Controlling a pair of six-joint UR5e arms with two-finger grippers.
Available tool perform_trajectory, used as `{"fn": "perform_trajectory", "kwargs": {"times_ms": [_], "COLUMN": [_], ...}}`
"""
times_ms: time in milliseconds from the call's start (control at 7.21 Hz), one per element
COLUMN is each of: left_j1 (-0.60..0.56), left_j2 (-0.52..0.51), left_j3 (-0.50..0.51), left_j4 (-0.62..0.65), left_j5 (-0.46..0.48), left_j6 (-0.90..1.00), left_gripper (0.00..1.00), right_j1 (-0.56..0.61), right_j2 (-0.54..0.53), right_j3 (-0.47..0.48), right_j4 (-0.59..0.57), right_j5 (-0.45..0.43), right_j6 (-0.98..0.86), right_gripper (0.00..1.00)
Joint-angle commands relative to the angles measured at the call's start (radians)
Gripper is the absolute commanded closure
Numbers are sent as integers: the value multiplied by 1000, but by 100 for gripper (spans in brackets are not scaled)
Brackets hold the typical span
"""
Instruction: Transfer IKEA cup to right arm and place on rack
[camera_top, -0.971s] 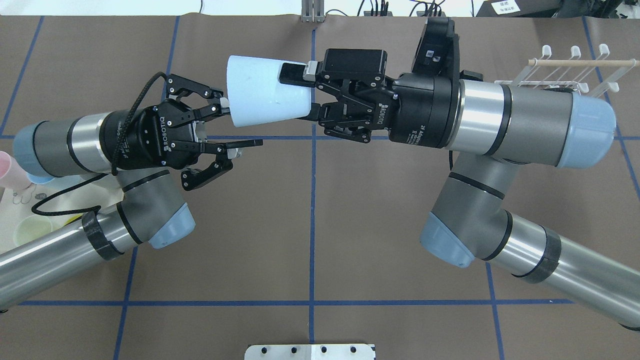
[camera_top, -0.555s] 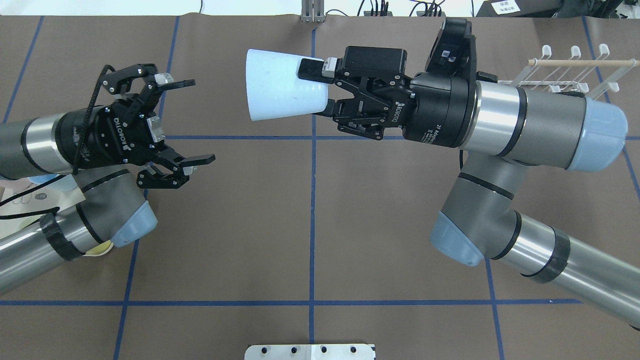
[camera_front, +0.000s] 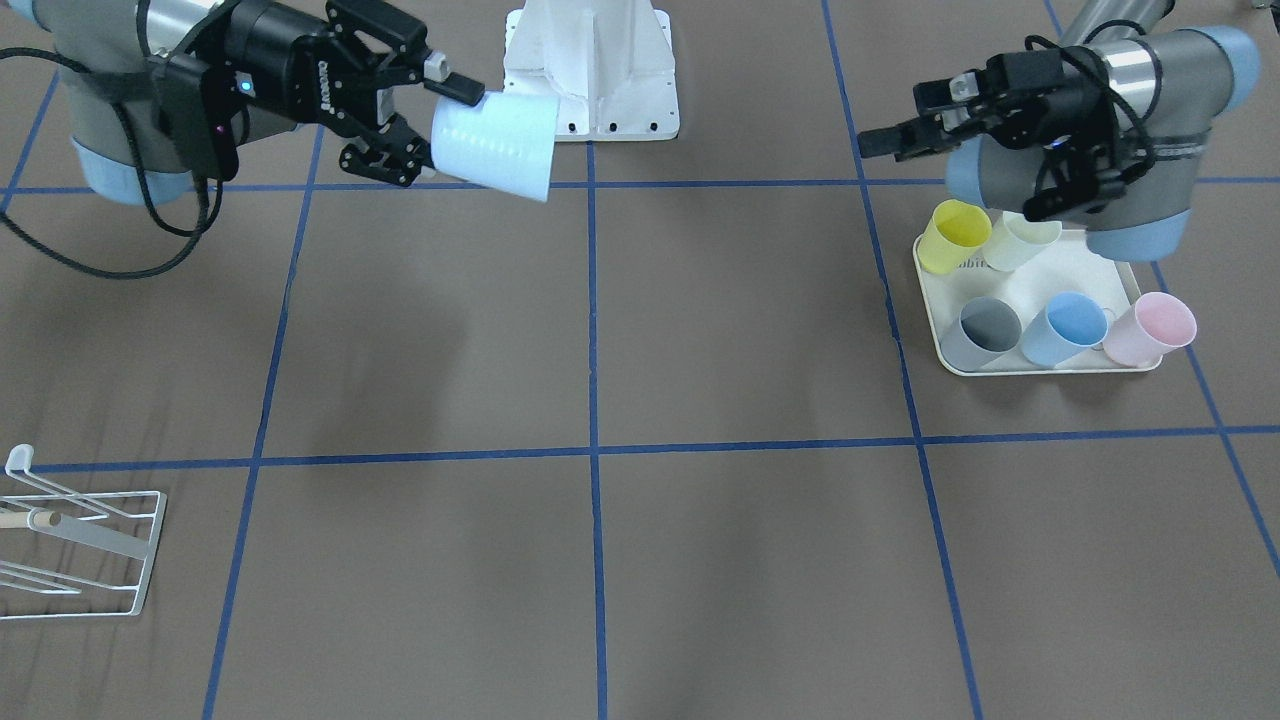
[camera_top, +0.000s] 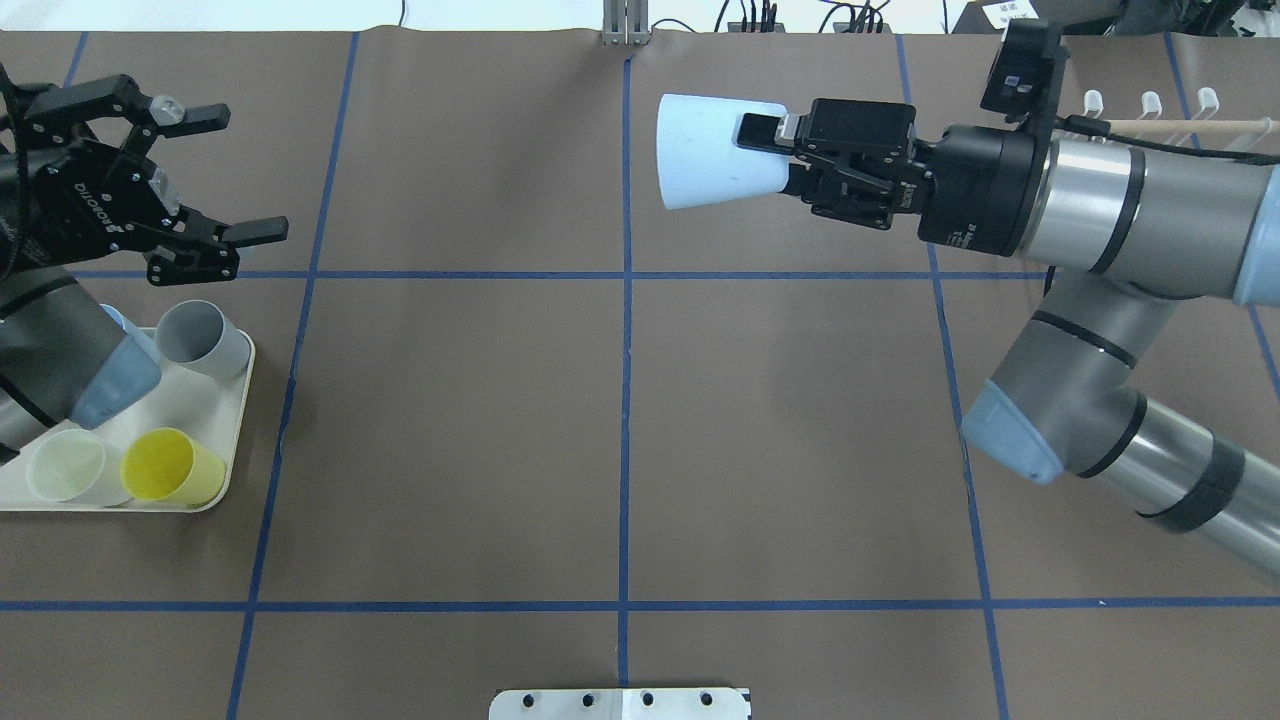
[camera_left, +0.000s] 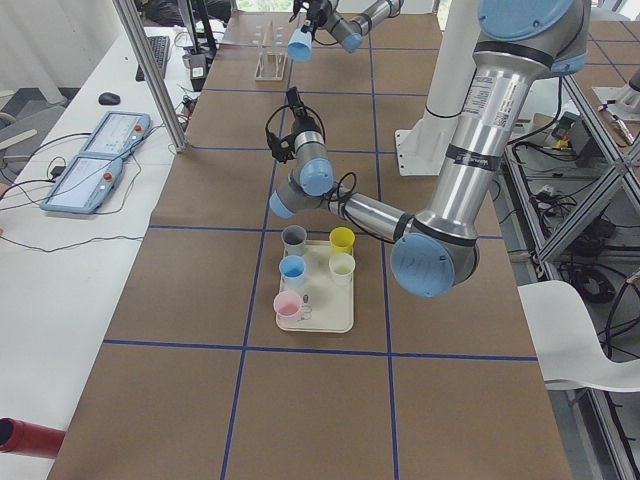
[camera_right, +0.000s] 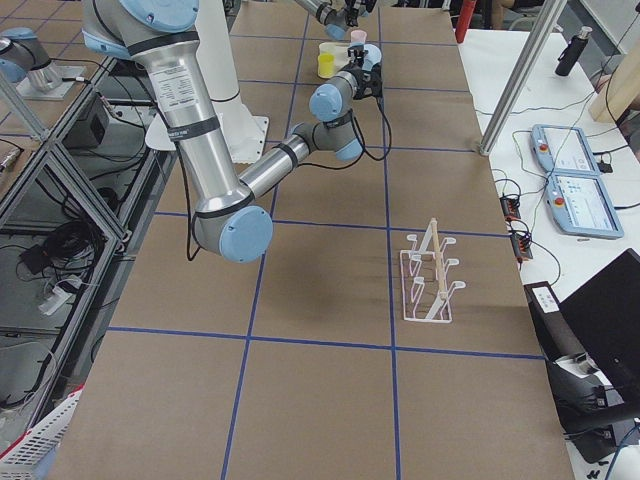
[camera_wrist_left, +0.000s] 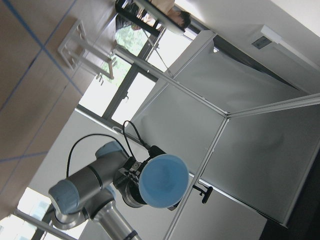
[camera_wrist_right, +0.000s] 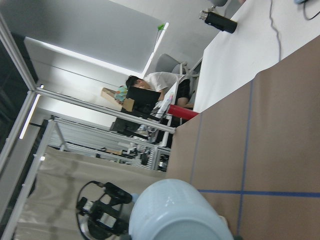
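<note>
The light blue IKEA cup (camera_top: 715, 152) lies sideways in the air, its mouth toward the table's middle. My right gripper (camera_top: 775, 155) is shut on its base end. The cup also shows in the front-facing view (camera_front: 495, 145), the right wrist view (camera_wrist_right: 175, 210) and the left wrist view (camera_wrist_left: 164, 181). My left gripper (camera_top: 245, 175) is open and empty at the far left, well apart from the cup. The white wire rack (camera_top: 1150, 130) with its wooden dowel stands at the far right, partly behind my right arm, and also shows in the front-facing view (camera_front: 70, 545).
A cream tray (camera_top: 240, 420) under my left arm holds several cups, among them grey (camera_top: 200, 338), yellow (camera_top: 165, 467) and pale (camera_top: 65, 465) ones. A pink cup (camera_front: 1155, 325) shows in the front-facing view. A metal plate (camera_top: 620, 703) sits at the near edge.
My left gripper has drawn back to the left, open and empty, uncovering the tray. My right gripper has carried the cup to the right, toward the rack.
</note>
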Motion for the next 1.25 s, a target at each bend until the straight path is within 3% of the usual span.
{"fn": "perform_trajectory", "kwargs": {"times_ms": [0, 139, 416, 555, 693, 1109], "left_j1": [-103, -140, -181, -195, -255, -281], "left_j2": [6, 6, 6, 6, 8, 21], "left_j3": [10, 10, 11, 13, 10, 11], "left_j4": [274, 412, 668, 766, 840, 865], "left_j5": [-232, -286, -288, -287, -302, -330], "left_j6": [361, 495, 746, 805, 860, 887], "left_gripper": [0, 0, 0, 0, 0, 0], "right_j1": [175, 241, 357, 443, 520, 553], "right_j2": [-29, -46, -52, -71, -110, -169], "right_j3": [-1, -2, 10, 4, -1, -14], "right_j4": [-245, -356, -745, -853, -947, -1197], "right_j5": [168, 195, 282, 364, 441, 427], "right_j6": [-189, -305, -673, -786, -884, -1154], "right_gripper": [86, 87, 94, 94, 94, 93]}}
